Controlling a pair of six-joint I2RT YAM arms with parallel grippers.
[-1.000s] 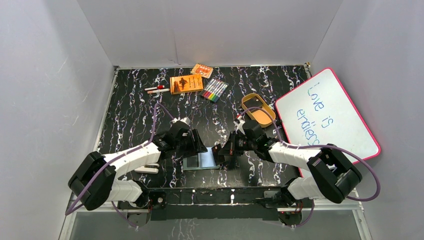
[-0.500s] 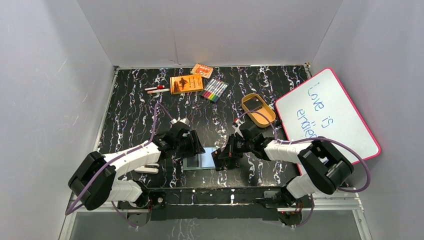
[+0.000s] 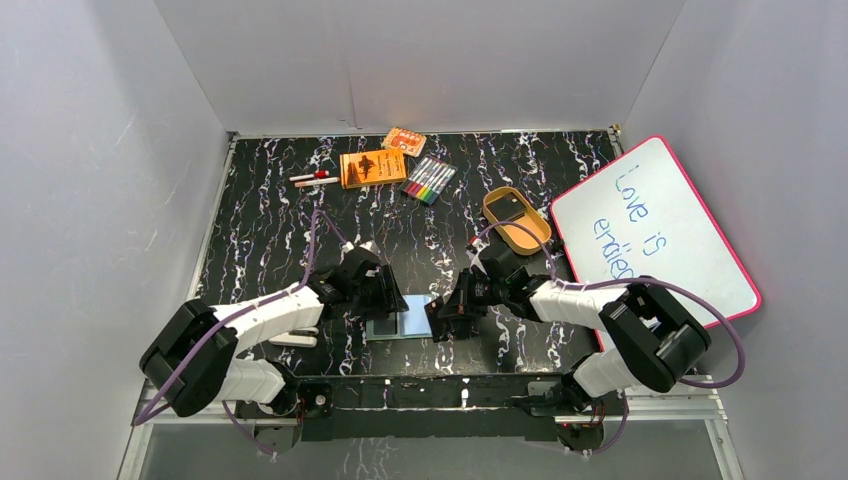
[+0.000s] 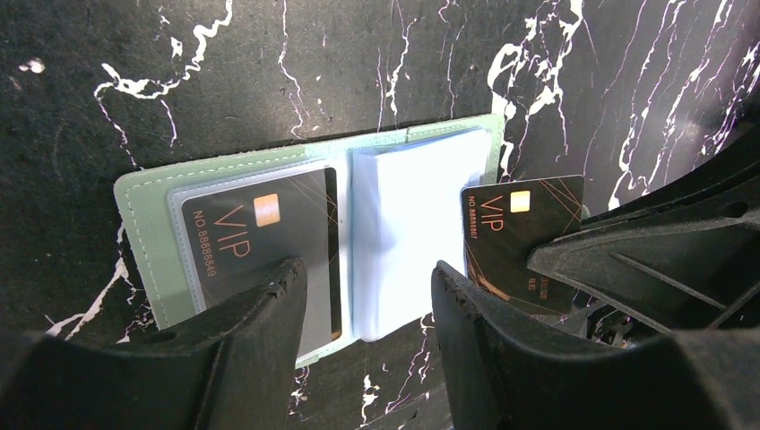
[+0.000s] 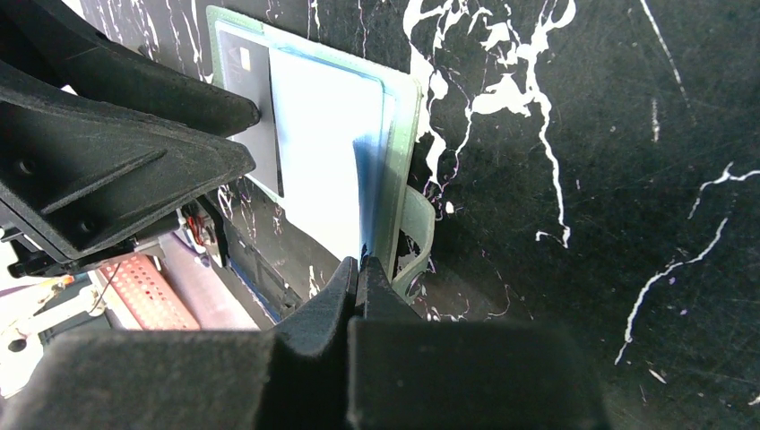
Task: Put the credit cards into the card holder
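Right claw [image 5: 361,264] pinches one of two credit cards [image 4: 517,237]

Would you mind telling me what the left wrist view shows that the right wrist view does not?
Only the left wrist view shows the VIP lettering, on the sleeved card and on the second card held at the card holder's right edge. Only the right wrist view shows the snap tab and the right gripper from behind, fingers shut. Both show the card holder lying open with its pale sleeves, and the open left gripper over it.
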